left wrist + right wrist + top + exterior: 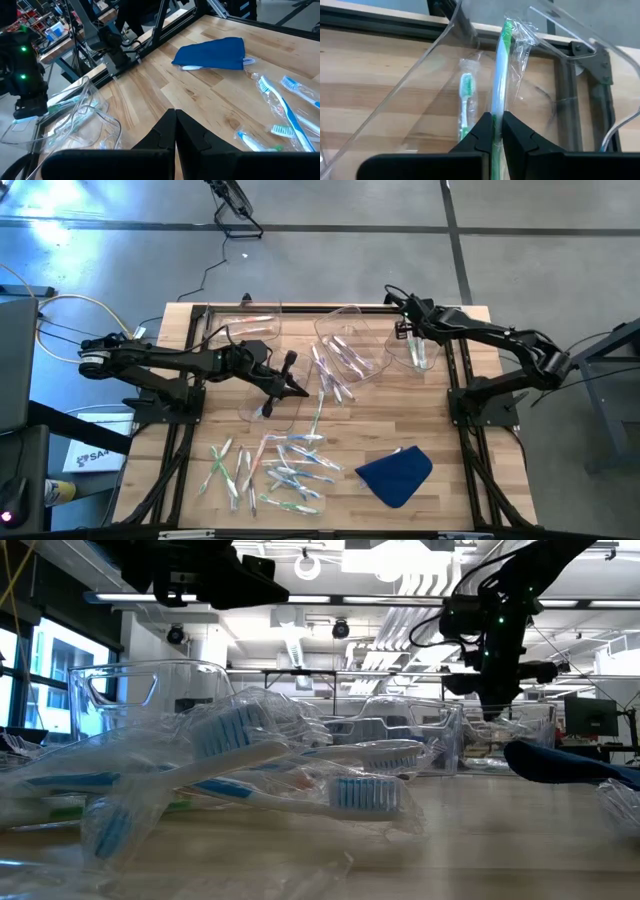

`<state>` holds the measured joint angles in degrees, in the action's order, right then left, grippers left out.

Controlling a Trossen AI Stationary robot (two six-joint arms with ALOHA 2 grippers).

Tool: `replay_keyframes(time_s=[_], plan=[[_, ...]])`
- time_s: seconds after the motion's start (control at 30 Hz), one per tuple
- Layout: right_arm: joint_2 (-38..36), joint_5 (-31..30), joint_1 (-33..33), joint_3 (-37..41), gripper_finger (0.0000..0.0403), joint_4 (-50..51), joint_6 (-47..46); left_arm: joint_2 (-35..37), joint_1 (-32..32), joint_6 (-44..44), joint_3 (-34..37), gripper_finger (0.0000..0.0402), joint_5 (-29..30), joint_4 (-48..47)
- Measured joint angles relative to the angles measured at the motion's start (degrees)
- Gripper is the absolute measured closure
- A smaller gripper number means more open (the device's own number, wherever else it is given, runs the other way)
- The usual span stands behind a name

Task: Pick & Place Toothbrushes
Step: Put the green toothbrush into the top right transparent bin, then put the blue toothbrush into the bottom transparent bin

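The right gripper [495, 131] has its jaws clamped on a wrapped green-and-white toothbrush [501, 75], which stands up from between the dark fingers inside a clear plastic bin [420, 80]; a second wrapped green toothbrush [465, 102] lies flat on that bin's floor just beside it. In the high view this gripper [412, 340] hangs over the clear bin [415, 355] at the back right of the wooden counter [440, 420]. The left gripper [175, 135] has its jaws pressed together with nothing between them, and it hovers above the counter's middle [297, 388], over the edge of another clear bin [262, 402]. A third clear bin [350, 345] sits between the two arms with several toothbrushes in it, and a fourth [245, 325] stands at the back left. A loose heap of wrapped toothbrushes [285, 465] with blue, green and pink accents lies spread across the front of the counter, and a few more [325, 385] trail back toward the middle bin. In the low view, blue-bristled brushes [290, 765] in clear wrap fill the foreground. A blue cloth [395, 475] lies flat at the front right, near the heap but apart from it.
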<state>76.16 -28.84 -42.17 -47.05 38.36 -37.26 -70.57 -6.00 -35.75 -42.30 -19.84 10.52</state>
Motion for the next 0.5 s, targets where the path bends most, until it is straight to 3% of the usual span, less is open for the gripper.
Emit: replay_keyframes(time_s=[0.3,0.4,0.5], plan=[[0.0,0.5,0.2,0.0,0.0238,-0.1,-0.7,0.0,0.0,0.1,0.0,0.0402,0.0,-0.3],[0.0,0.7,0.2,-0.4,0.0213,0.5,1.2,0.0,0.0,0.1,0.0,0.0402,0.0,-0.4],[-0.7,1.7,0.2,-1.6,0.0213,1.9,2.4,0.0,0.0,0.1,0.0,0.0402,0.0,-0.4]])
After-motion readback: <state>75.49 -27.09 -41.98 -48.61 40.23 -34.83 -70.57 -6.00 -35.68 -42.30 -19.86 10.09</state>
